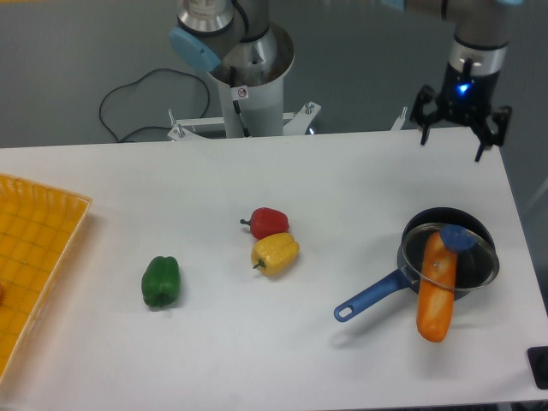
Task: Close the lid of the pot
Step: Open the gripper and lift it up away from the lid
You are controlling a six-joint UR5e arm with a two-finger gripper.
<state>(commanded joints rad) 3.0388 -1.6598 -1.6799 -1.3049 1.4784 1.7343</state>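
An orange carrot [435, 293] lies across the pot [449, 253], blocking it near the table's [342, 184] right edge. Peppers [274, 240] cluster mid-table; room lies between.

You see 3 peppers on the table [360, 184]: green pepper [160, 282]; red pepper [268, 222] touching yellow pepper [275, 253]; an orange tray [34, 257] at left.

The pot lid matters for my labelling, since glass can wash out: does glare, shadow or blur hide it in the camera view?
Camera view: lighting is even and soft, and the pot lid is sharp, with its metal rim distinct; no strong glare hides it, only the orange carrot crosses it. A faint shadow lies under the pot handle. The gripper is in focus, with a blue light glowing above it.
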